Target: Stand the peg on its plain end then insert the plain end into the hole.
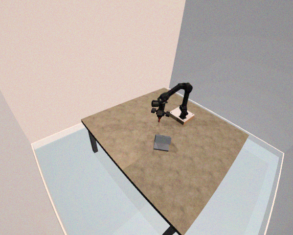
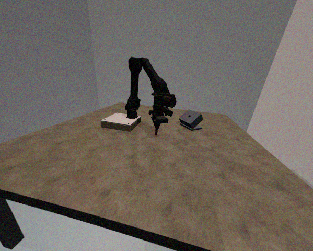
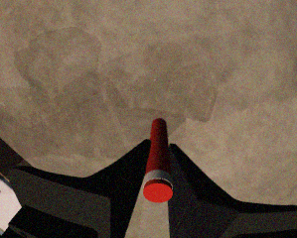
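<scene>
A red peg (image 1: 159,120) (image 2: 156,133) (image 3: 159,149) stands upright on the table, its white-banded end up and its plain end down. My gripper (image 1: 159,117) (image 2: 156,129) (image 3: 159,147) points down and is shut on the peg; in the wrist view a dark finger lies against each side of it, with the band nearest the camera. The sloped panel (image 1: 163,138) (image 2: 194,117) stands on the table apart from the gripper. Its hole (image 2: 189,116) shows in the exterior view; the top view shows the panel from behind.
The arm's pale base plate (image 1: 188,114) (image 2: 115,118) stands behind the gripper, and a corner of it shows at the left of the wrist view (image 3: 3,200). The brown table (image 1: 181,172) (image 2: 151,172) carries everything, and its edges lie well away from the peg.
</scene>
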You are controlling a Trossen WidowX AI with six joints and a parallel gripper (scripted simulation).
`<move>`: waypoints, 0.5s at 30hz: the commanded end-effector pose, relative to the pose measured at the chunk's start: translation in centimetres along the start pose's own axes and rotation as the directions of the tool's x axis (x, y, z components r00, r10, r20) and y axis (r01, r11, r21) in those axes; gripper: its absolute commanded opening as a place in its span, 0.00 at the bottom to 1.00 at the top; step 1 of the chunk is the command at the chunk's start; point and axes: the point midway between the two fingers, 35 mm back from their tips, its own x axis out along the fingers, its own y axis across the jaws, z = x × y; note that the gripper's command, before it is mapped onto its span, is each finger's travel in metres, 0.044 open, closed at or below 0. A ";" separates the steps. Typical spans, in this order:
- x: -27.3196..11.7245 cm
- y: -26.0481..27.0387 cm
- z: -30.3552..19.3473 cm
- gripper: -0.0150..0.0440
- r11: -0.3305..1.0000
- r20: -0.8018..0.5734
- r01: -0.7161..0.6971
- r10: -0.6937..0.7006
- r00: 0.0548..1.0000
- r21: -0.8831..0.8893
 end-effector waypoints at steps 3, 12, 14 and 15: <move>0.0 0.0 0.0 0.25 1.000 0.000 0.000 0.000 1.000 0.000; -2.2 -0.2 0.1 0.25 1.000 -0.002 0.000 0.000 1.000 0.000; -3.0 -0.3 0.2 0.25 1.000 -0.002 0.000 0.000 1.000 -0.001; -3.4 -0.3 0.2 0.25 1.000 -0.002 0.000 0.000 1.000 -0.001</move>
